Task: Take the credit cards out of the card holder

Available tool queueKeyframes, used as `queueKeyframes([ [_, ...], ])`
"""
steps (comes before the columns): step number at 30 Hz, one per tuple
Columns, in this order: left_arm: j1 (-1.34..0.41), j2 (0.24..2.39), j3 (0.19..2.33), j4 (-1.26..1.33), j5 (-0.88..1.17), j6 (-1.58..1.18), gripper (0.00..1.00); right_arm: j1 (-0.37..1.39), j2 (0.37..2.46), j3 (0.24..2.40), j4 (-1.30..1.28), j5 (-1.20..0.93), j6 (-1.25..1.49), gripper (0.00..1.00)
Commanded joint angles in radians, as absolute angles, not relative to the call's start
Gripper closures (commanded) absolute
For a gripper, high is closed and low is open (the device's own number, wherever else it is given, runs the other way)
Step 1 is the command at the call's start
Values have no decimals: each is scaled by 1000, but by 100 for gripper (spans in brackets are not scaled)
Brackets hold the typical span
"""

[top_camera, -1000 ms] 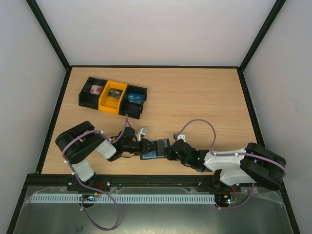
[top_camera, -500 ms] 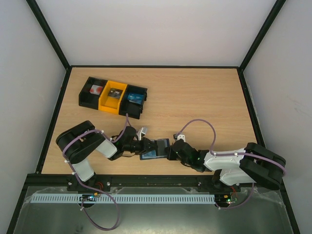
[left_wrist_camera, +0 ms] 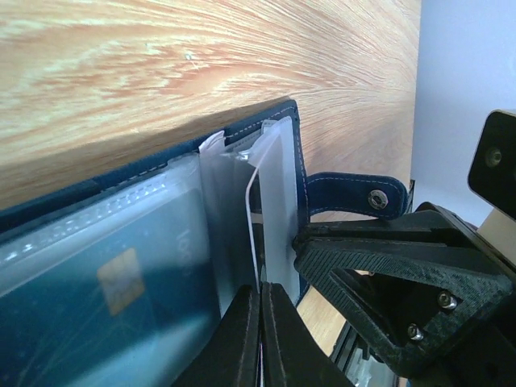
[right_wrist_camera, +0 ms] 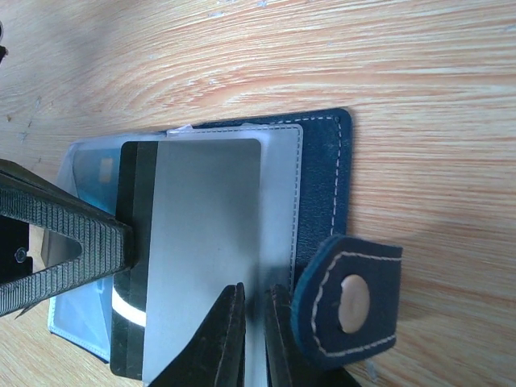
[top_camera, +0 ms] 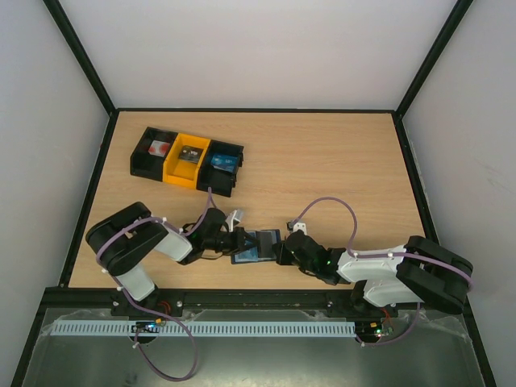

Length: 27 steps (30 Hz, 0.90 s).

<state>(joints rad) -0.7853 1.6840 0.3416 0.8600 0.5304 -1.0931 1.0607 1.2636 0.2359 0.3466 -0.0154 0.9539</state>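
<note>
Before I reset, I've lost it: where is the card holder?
Top view: the card holder lies open near the table's front edge, between the left gripper and right gripper.

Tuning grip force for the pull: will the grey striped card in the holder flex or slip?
Probably stiff: the grey card lies flat, edges straight. Its smooth face looks slippery, so a pinch may slide. The clear sleeves curl and look floppy, so the card holder may drag along.
</note>
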Motion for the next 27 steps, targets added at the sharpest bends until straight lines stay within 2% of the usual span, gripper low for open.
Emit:
queueKeyframes([
  [1, -782, 1651, 361, 769, 511, -1022, 97, 1062, 1271, 211, 307, -5, 963, 91],
  [18, -745, 1539, 320, 693, 515, -1005, 97, 1062, 1242, 211, 282, 15, 959, 90],
  [27, -705, 1427, 313, 560, 486, -966, 97, 1062, 1230, 288, 198, 6, 896, 85],
])
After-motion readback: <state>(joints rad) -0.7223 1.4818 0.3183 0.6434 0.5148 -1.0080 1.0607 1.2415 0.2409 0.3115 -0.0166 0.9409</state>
